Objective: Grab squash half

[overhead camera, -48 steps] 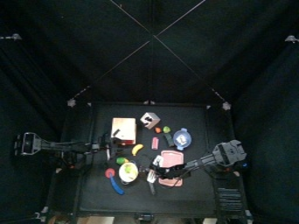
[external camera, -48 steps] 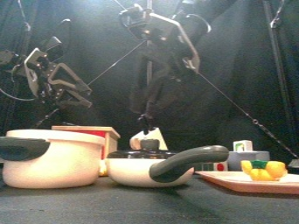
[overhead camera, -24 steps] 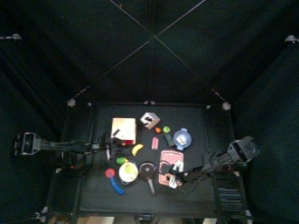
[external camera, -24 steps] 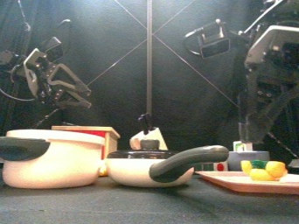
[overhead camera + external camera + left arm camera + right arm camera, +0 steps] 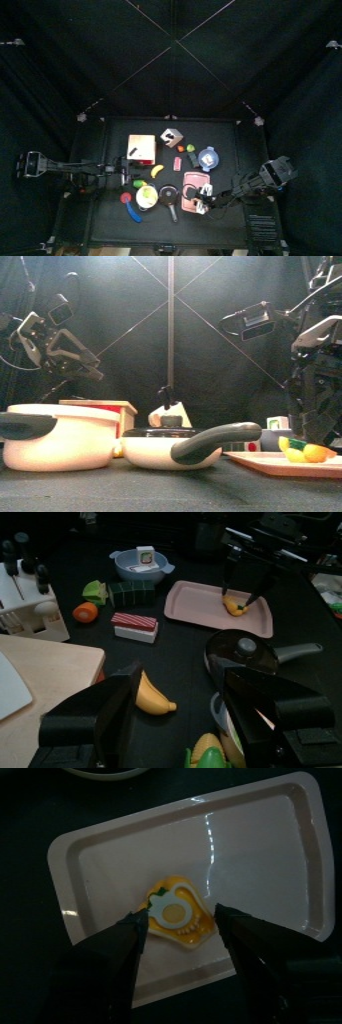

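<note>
Over on the left, the left arm hangs above the table's left edge, and its jaws are parted. Below it on the table sit a big cream pot, then a lidded saucepan with its long handle pointing forward. A loose banana lies near the wooden board, and a blue bowl stands further back. To the right lies the pink tray, and on it, cut face up, rests the squash half. The right gripper hangs directly over it, its jaws spread wide to either side of the squash, grasping nothing.
</note>
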